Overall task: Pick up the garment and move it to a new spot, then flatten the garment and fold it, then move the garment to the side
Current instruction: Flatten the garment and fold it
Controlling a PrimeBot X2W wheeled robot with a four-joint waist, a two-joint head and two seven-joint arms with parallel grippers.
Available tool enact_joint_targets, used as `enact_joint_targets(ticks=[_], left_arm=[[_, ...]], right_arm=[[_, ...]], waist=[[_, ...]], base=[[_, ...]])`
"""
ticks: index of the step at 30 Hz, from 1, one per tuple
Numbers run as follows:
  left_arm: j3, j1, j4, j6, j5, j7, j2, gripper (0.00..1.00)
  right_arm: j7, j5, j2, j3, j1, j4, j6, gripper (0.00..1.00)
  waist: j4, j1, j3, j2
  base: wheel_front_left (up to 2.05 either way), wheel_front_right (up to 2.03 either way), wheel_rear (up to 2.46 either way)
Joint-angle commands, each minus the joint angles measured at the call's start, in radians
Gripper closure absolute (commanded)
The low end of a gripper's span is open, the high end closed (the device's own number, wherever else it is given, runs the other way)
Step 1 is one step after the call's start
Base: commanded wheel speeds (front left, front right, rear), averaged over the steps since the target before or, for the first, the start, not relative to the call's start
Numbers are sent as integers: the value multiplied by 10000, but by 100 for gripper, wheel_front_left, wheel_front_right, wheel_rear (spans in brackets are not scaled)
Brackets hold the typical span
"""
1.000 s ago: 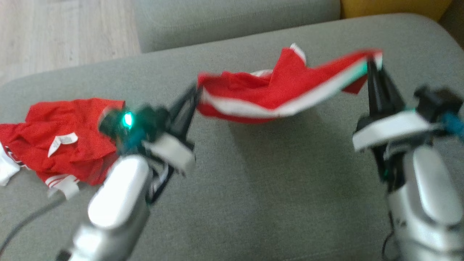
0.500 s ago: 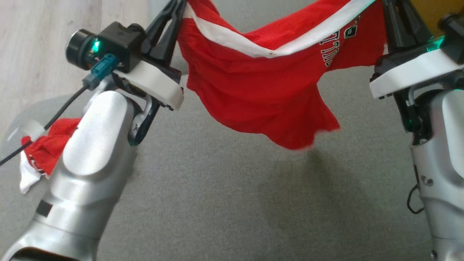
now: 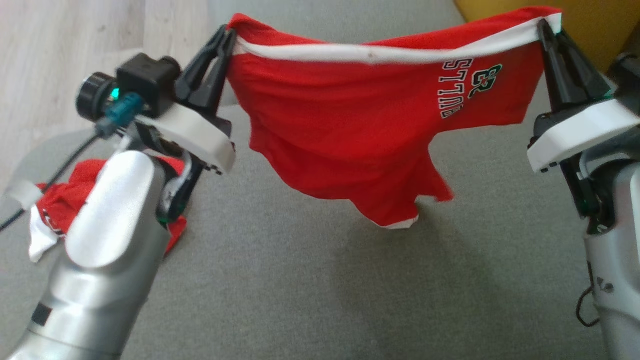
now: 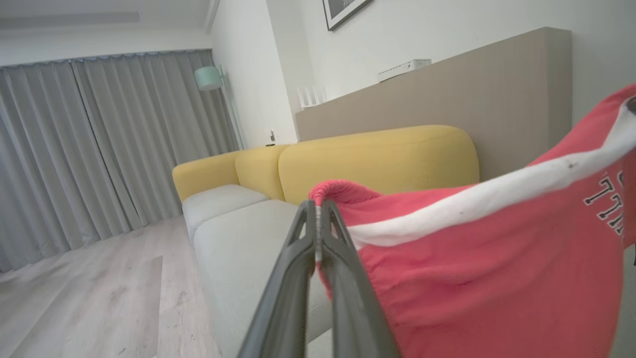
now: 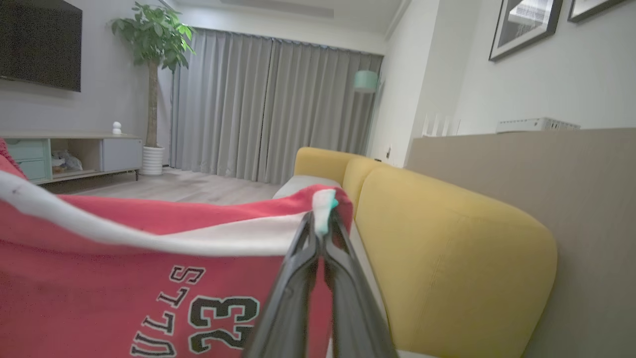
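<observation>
The left gripper (image 3: 227,36) and the right gripper (image 3: 543,26) are clamped on the white-banded edge of the garment (image 3: 350,130) — it is hung above the sofa seat (image 3: 300,290). The edge is best held taut and level, so the garment can be laid down flat.

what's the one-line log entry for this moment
left gripper: shut on garment | right gripper: shut on garment | garment: hanging spread above sofa seat
</observation>
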Motion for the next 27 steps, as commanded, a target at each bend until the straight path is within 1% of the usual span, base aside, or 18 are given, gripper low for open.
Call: enact_joint_targets(ticks=[1,4,6,8,10,13,16,18,20,23,27], left_arm=[[550,-707,-390,59,-140,102,362,100],[643,-1115,-71,-23,-407,394,349,100],[679,-1714,336,-76,-423,519,378,100],[726,-2540,930,-129,-396,572,391,100],[857,-3480,1676,-151,-407,455,324,100],[1004,-5003,2864,-43,-159,-81,267,100],[1146,-6318,3887,151,53,-963,119,100],[1212,-6940,4523,175,65,-1574,-70,100],[1217,-7270,5111,88,-4,-2119,-309,100],[1021,-7235,5873,-191,-161,-2650,-682,100],[658,-6531,6645,-439,-503,-3015,-1111,100]], right_arm=[[108,61,-107,160,-502,-300,65,100],[161,266,-215,438,-1087,224,65,100],[45,390,-339,760,-1852,800,65,100],[-218,388,-443,1110,-2917,1599,65,100],[-574,502,-305,1317,-4112,2647,65,100],[-1416,510,45,1478,-6048,4265,65,100],[-2580,186,488,1209,-7731,5828,65,100],[-3325,-120,763,965,-8450,6805,65,100],[-3861,-410,979,975,-8811,7681,65,100],[-4218,-589,1115,1337,-8842,8797,65,100],[-4355,-372,901,2044,-8319,9937,65,100]], waist=[[-9,0,270,-1],[-88,0,777,-1],[-147,0,1304,-1],[-236,0,1931,-1],[-322,0,2465,-1],[-450,0,3103,-1],[-561,0,3469,-1],[-573,0,3556,-1],[-552,0,3564,-1],[-471,0,3545,-1],[-249,0,3472,-1]], base=[[0,0,0],[0,0,0],[0,0,0],[0,0,0],[0,0,0],[0,0,0],[0,0,0],[0,0,0],[0,0,0],[0,0,0],[0,0,0]])
